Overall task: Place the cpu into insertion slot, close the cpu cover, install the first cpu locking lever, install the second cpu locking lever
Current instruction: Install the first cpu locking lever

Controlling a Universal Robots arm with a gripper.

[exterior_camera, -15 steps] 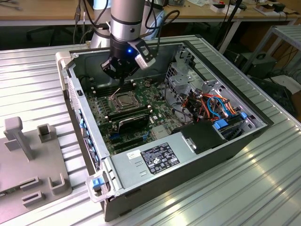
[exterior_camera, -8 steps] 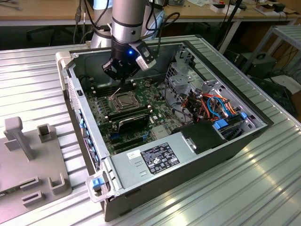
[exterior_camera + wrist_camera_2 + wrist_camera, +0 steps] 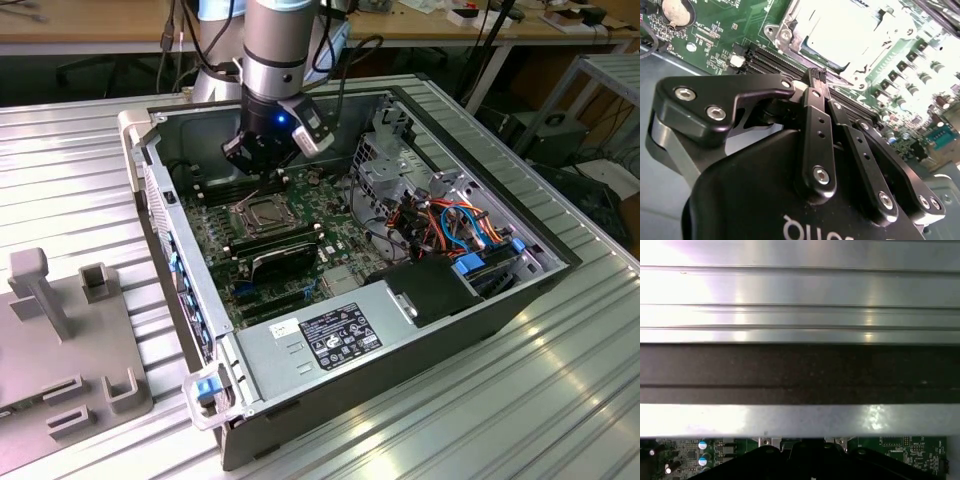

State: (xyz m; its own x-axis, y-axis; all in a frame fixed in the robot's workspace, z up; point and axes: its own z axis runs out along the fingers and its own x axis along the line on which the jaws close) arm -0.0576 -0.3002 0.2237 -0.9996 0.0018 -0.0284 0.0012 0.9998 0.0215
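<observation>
Your one black gripper (image 3: 262,172) hangs inside the open grey computer case (image 3: 420,335), just over the far edge of the square silver-rimmed insertion slot (image 3: 262,212), which sits on the green motherboard (image 3: 330,250) toward the exterior view's left. In the second wrist view the jaws are drawn fully together, their black fingertips (image 3: 819,76) meeting with no gap, and you can see nothing flat held between them; they look closed on nothing, or at most pressing at a thin part beside the socket, which you cannot settle from here.

As for progress: in the second wrist view the insertion slot (image 3: 840,37) shows a pale flat square in its middle, which is probably the dull silver cpu (image 3: 840,32) already seated, with the thin silver metal cpu cover (image 3: 790,25) lying down around it. So you may judge the first two steps done. In the exterior view one thin locking lever sticks up at a slant from the socket's left side, so it is not latched; you cannot tell whether the other is latched; treat that as an open question.

Counting: one arm, one gripper, one socket, one cover, one chip. One grey moulded fixture (image 3: 70,340) rests on the ribbed metal surface (image 3: 560,400) at the exterior view's left, well apart from the case.
</observation>
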